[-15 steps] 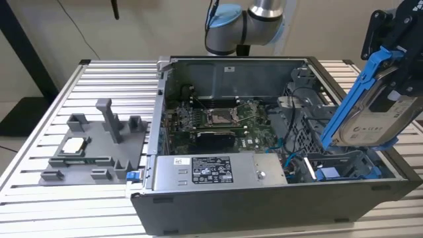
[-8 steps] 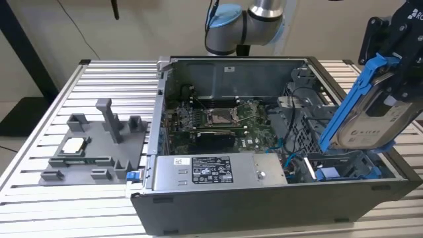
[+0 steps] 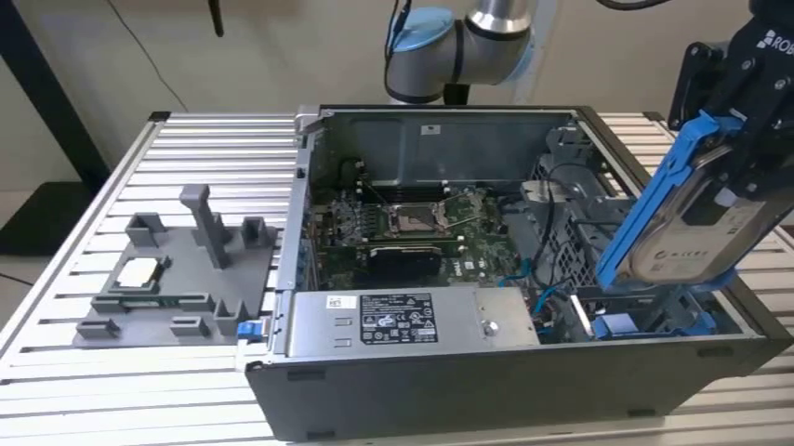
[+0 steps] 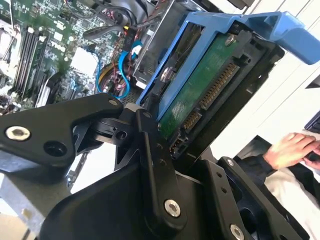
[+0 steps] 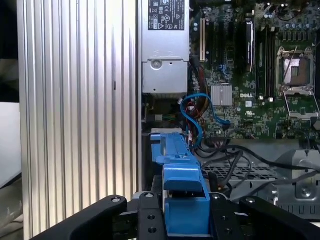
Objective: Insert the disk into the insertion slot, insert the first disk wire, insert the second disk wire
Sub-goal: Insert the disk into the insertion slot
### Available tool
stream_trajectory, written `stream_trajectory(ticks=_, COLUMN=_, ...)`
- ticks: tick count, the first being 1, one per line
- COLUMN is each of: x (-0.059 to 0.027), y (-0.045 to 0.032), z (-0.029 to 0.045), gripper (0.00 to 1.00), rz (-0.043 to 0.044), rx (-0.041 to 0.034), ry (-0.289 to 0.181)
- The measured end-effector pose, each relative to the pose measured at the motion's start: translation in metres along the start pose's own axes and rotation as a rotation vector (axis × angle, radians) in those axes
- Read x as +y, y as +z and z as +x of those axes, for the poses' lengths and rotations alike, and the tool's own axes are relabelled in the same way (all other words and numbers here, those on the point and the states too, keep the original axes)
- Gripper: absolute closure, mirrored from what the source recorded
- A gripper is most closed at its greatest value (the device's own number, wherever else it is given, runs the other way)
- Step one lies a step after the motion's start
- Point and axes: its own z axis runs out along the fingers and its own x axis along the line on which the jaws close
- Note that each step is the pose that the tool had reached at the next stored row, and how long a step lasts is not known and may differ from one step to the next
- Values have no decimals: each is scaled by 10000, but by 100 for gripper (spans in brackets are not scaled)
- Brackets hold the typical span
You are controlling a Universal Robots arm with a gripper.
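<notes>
Exterior view is showing the pincer (image 3: 726, 181) clenching the disk (image 3: 694, 232) across its flat sides and holding it steeply tilted, almost on end, over the open computer case (image 3: 496, 390) at the exterior view's right. The disk's lower end is hanging just above the insertion slot (image 3: 645, 321). Whether it is touching the bay's blue fittings I cannot tell.

The disk is looking like a dense, rigid piece, heavy for its bulk, and likely to suffer from knocks. Its blue carrier frame, being plastic, is probably giving a little under pressure. The safest hold seems to be the one it is getting now, across the solid body inside the frame and away from the connector.

In the second wrist view the disk (image 4: 205, 85) is showing its green circuit board and a row of connector pins, with the blue frame running round the edges. A person's hand (image 4: 290, 150) is resting well apart, beyond the case.

In the first wrist view the frame's blue edge (image 5: 180, 165) is pointing down toward the bay, with blue cables (image 5: 200, 115) looping near the motherboard (image 5: 260, 75).

A grey fixture tray (image 3: 174, 279) is sitting on the slatted desk (image 3: 74, 390) beside the case.
</notes>
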Motion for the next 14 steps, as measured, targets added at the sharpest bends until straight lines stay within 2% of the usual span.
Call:
stream_trajectory(ticks=10, x=-17, y=103, z=-1, gripper=67, rz=0, rx=-51, ry=-2)
stream_trajectory(ticks=14, x=-33, y=152, z=-2, gripper=67, rz=-2, rx=-132, ry=-3)
